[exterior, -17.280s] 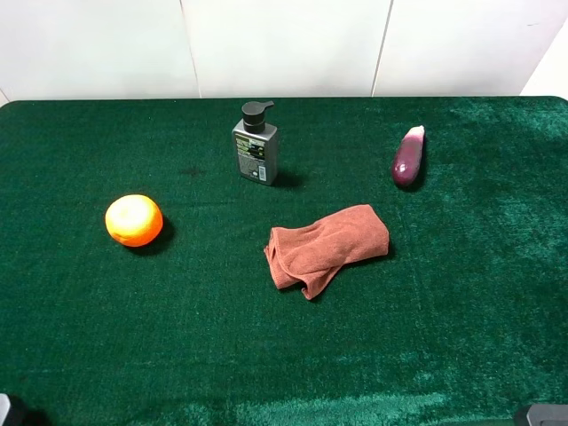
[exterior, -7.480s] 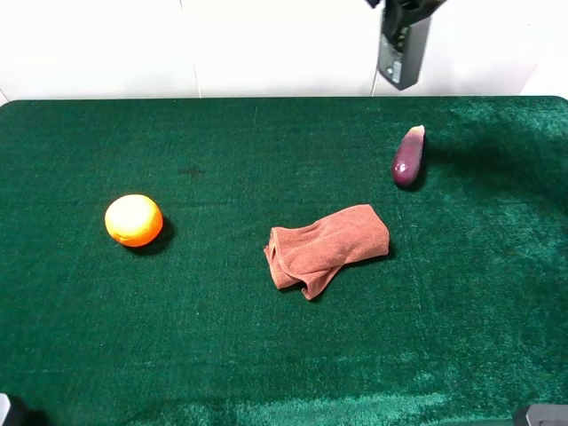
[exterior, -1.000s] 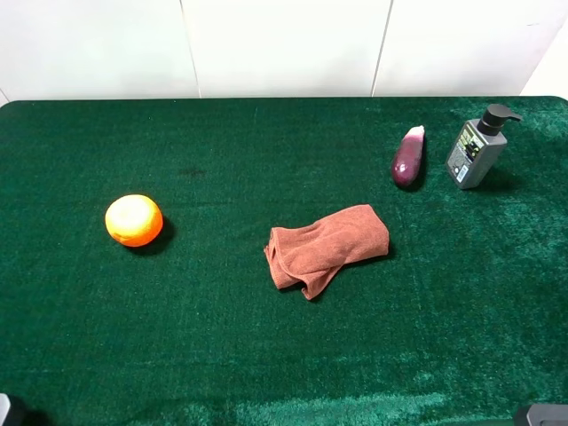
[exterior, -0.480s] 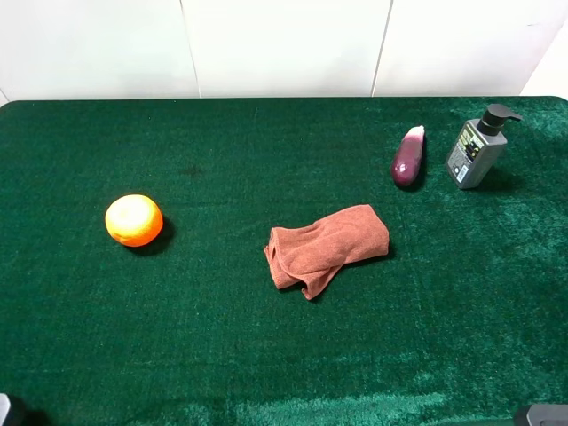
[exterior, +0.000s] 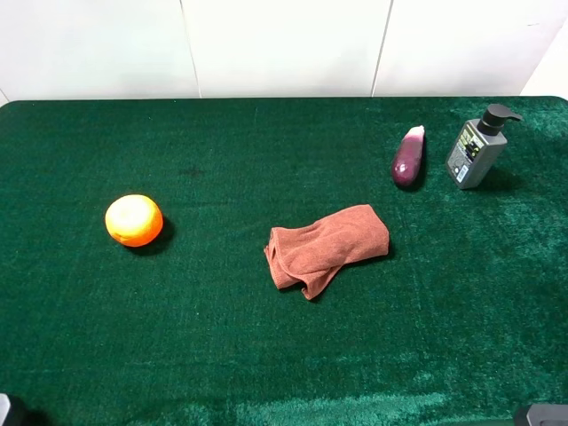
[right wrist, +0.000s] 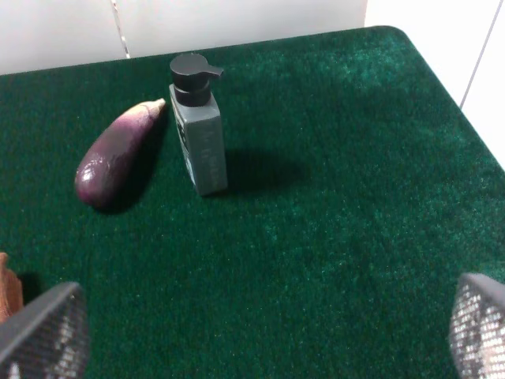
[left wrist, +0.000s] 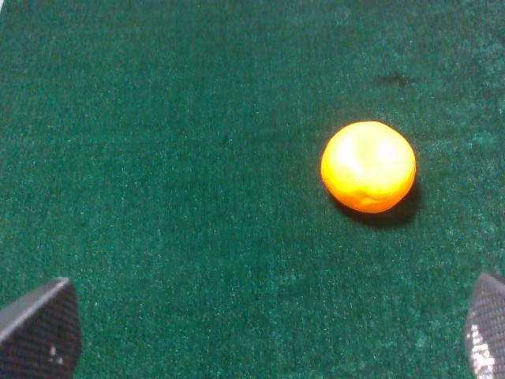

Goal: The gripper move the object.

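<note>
The grey pump bottle (exterior: pixel 476 149) with a black pump top stands upright at the back right of the green table, just right of the purple eggplant (exterior: pixel 408 158). In the right wrist view the bottle (right wrist: pixel 199 137) stands free beside the eggplant (right wrist: pixel 117 153), well ahead of my right gripper (right wrist: pixel 260 328), which is open and empty. My left gripper (left wrist: pixel 260 332) is open and empty, with its fingertips (left wrist: pixel 41 328) wide apart. Nothing touches the bottle.
An orange (exterior: pixel 134 220) lies on the left of the table and shows in the left wrist view (left wrist: pixel 368 166). A rust-brown cloth (exterior: pixel 326 248) lies crumpled in the middle. The table's right edge (right wrist: pixel 442 75) runs well beyond the bottle.
The bottle went from the back middle, up in the gripper, to the back right beside the eggplant. Nothing has moved in the last second.
</note>
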You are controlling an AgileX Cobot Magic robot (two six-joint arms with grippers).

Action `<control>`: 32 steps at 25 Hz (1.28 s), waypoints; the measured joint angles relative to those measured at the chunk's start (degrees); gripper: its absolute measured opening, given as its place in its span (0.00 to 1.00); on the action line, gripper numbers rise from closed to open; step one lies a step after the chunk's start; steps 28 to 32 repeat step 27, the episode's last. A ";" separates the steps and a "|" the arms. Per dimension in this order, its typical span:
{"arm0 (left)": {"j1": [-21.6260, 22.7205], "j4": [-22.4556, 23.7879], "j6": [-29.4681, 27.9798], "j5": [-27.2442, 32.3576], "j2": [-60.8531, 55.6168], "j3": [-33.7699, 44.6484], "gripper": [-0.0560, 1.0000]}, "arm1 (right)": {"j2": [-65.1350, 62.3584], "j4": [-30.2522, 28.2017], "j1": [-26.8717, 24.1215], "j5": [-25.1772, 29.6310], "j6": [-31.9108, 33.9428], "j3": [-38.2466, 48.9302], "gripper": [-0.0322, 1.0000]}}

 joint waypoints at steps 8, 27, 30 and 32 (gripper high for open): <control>0.00 0.00 0.00 0.00 0.00 0.00 0.99 | 0.00 0.00 0.00 0.00 0.00 0.00 0.70; 0.00 0.00 0.00 0.00 0.00 0.00 0.99 | 0.00 -0.14 0.00 0.00 0.00 0.00 0.70; 0.00 0.00 0.00 0.00 0.00 0.00 0.99 | 0.00 -0.14 0.00 0.00 0.00 0.00 0.70; 0.00 0.00 0.00 0.00 0.00 0.00 0.99 | 0.00 -0.14 0.00 0.00 0.00 0.00 0.70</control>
